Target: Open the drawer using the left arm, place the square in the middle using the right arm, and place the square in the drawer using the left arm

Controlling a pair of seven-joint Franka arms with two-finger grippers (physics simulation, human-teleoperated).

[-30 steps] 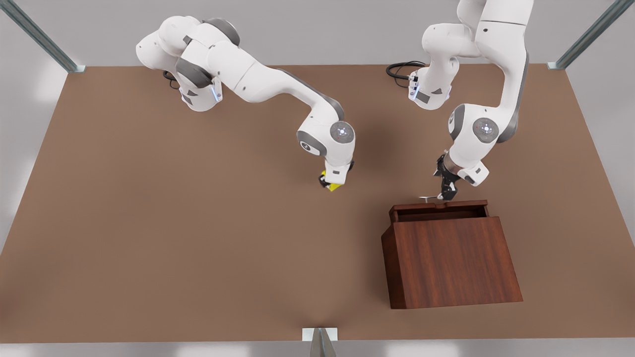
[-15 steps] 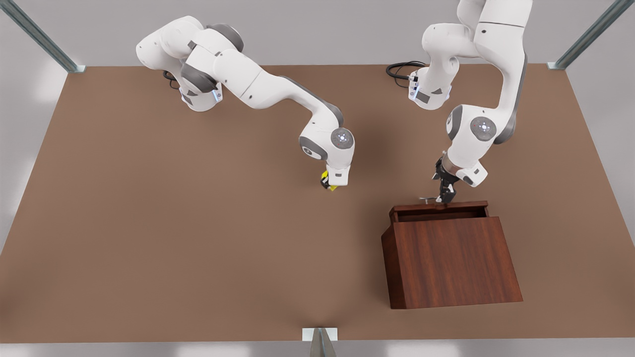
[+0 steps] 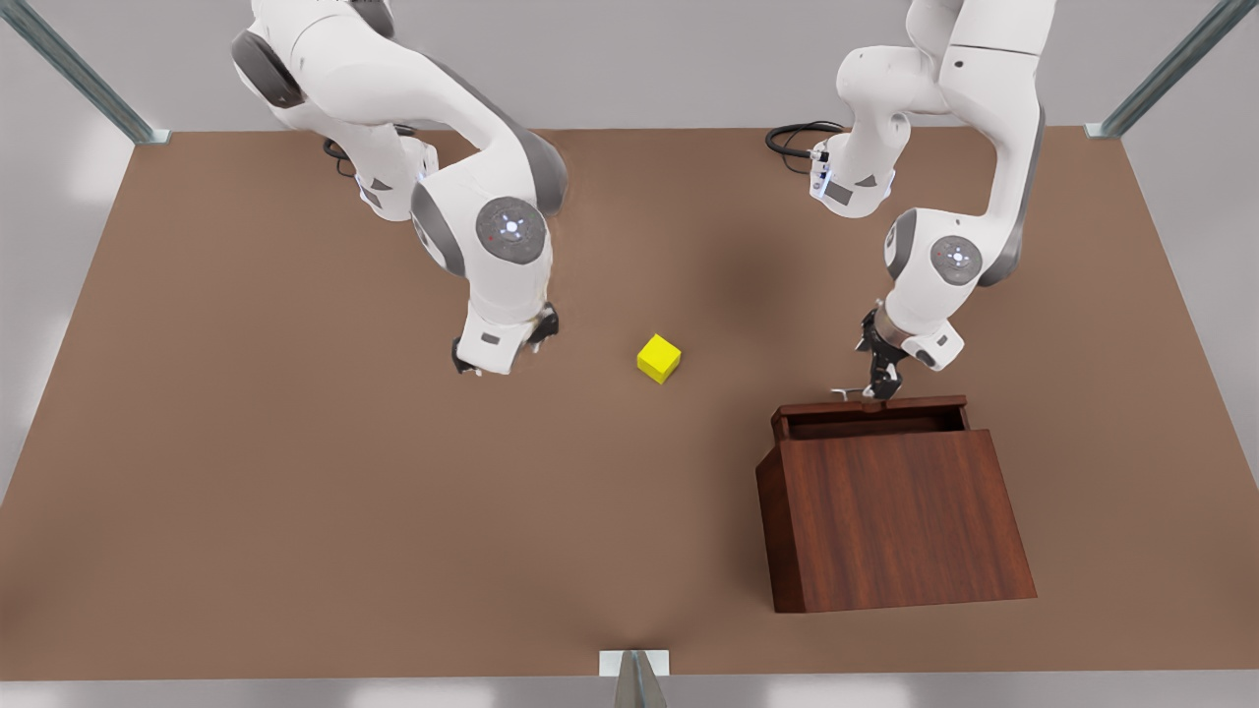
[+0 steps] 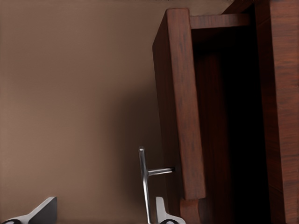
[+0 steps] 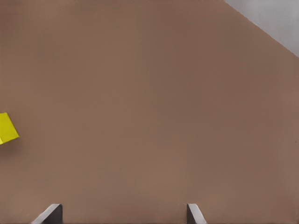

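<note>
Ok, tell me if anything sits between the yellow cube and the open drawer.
Nothing visible does. The square rests alone on bare table, and the stretch toward the drawer is plain tabletop. The left gripper hangs at the drawer's handle, open; the right gripper, open, is off to the front view's left.

Wood-grain drawer (image 3: 869,417), shiny metal handle (image 4: 145,179), matte brown table (image 3: 295,472).

A matte brown table (image 3: 295,492) is seen across most of the frame. A small yellow square (image 3: 659,358) is rested on it at centre, on the bare middle patch. A dark wood-grain box (image 3: 890,516) is set on it at lower right, with its drawer (image 3: 870,416) pulled partly out toward the frame's top.
</note>
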